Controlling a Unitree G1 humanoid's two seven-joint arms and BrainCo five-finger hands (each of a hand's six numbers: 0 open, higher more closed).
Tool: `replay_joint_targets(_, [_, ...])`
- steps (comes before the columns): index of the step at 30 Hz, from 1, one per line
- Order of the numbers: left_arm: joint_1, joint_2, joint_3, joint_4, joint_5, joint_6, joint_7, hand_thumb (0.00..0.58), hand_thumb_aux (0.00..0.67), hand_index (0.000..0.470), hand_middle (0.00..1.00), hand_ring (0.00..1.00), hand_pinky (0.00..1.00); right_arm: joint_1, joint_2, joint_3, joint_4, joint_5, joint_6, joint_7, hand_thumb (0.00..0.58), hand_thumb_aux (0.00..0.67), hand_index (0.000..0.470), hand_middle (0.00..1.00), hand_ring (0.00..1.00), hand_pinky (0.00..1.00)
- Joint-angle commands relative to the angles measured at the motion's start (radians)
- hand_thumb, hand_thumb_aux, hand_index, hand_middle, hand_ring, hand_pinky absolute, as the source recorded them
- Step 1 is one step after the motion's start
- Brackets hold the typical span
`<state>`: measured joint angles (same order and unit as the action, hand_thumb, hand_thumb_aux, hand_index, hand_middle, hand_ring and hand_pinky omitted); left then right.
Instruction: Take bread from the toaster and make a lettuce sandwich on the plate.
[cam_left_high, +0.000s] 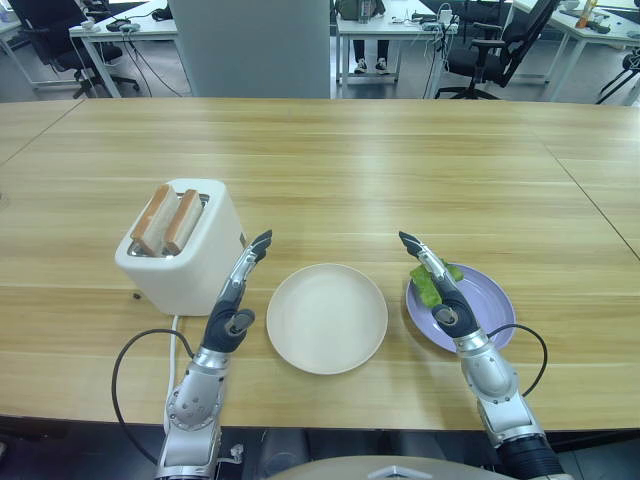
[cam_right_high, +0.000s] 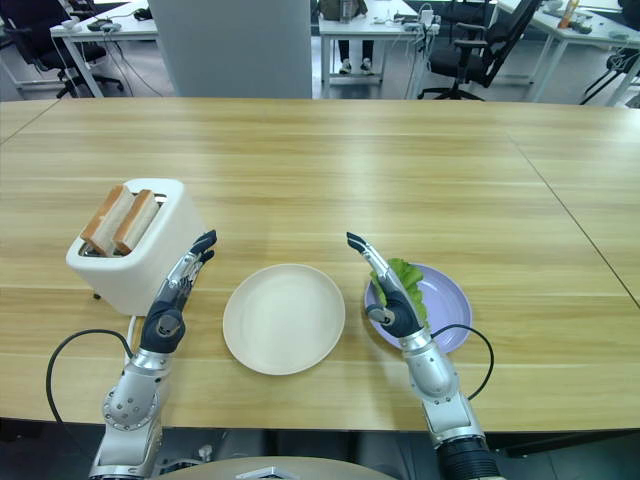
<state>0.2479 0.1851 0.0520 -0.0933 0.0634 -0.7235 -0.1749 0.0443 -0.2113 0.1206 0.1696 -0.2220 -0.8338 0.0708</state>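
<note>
In the left eye view, the toaster (cam_left_high: 190, 270) stands at the left of the frame on the table (cam_left_high: 400, 170). Two slices of bread (cam_left_high: 168, 220) sit upright in its slots, their tops well above the rim, which should leave room to pinch them from above. The left hand (cam_left_high: 238, 295) is at lower left, just right of the toaster, with its fingers stretched straight up the frame and nothing in them. It looks parked there for a short reach to the bread. The plate (cam_left_high: 327, 318) lies bare at lower centre, between the two hands, likely so that either can serve it.

In the right eye view, the lettuce (cam_right_high: 408, 272) lies on a purple plate (cam_right_high: 448, 300) right of centre, just beside the plate. The right hand (cam_right_high: 384, 290) overlaps the purple plate's left edge, fingers straight and empty. I cannot tell whether it touches the lettuce. No sandwich layer is on the plate yet.
</note>
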Motion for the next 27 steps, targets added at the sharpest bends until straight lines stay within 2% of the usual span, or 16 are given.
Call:
replay_joint_targets(1, [0.001, 0.007, -0.003, 0.019, 0.014, 0.003, 0.007, 0.0, 0.0, 0.0, 0.0, 0.0, 0.0, -0.001, -0.004, -0.004, 0.011, -0.01, 0.014, -0.002, 0.0, 0.0, 0.0, 0.0, 0.0, 0.0])
replay_joint_targets(10, [-0.007, -0.015, 0.026, 0.012, -0.002, 0.028, 0.059, 0.0, 0.0, 0.0, 0.0, 0.0, 0.0, 0.0, 0.001, -0.005, 0.015, -0.016, 0.013, -0.011, 0.0, 0.0, 0.0, 0.0, 0.0, 0.0])
replay_joint_targets(13, [0.001, -0.012, 0.083, -0.085, -0.016, 0.107, 0.096, 0.0, 0.0, 0.0, 0.0, 0.0, 0.0, -0.004, 0.004, -0.006, 0.021, -0.012, 0.015, -0.014, 0.0, 0.0, 0.0, 0.0, 0.0, 0.0])
replay_joint_targets(15, [-0.014, 0.011, 0.154, -0.18, 0.047, 0.176, 0.129, 0.0, 0.0, 0.0, 0.0, 0.0, 0.0, -0.003, 0.005, -0.008, 0.023, -0.012, 0.016, -0.019, 0.0, 0.0, 0.0, 0.0, 0.0, 0.0])
replay_joint_targets(19, [-0.147, 0.154, 0.35, -0.37, 0.289, 0.406, 0.164, 0.0, 0.0, 0.0, 0.0, 0.0, 0.0, 0.001, 0.005, -0.012, 0.023, -0.012, 0.017, -0.029, 0.0, 0.0, 0.0, 0.0, 0.0, 0.0])
replay_joint_targets(22, [-0.257, 0.29, 0.42, -0.419, 0.421, 0.564, 0.121, 0.0, 0.0, 0.0, 0.0, 0.0, 0.0, -0.002, 0.004, -0.011, 0.028, -0.011, 0.018, -0.031, 0.0, 0.0, 0.0, 0.0, 0.0, 0.0])
replay_joint_targets(27, [-0.387, 0.499, 0.382, -0.287, 0.644, 0.73, 0.067, 0.0, 0.0, 0.0, 0.0, 0.0, 0.0, -0.001, 0.003, -0.013, 0.028, -0.013, 0.019, -0.038, 0.0, 0.0, 0.0, 0.0, 0.0, 0.0])
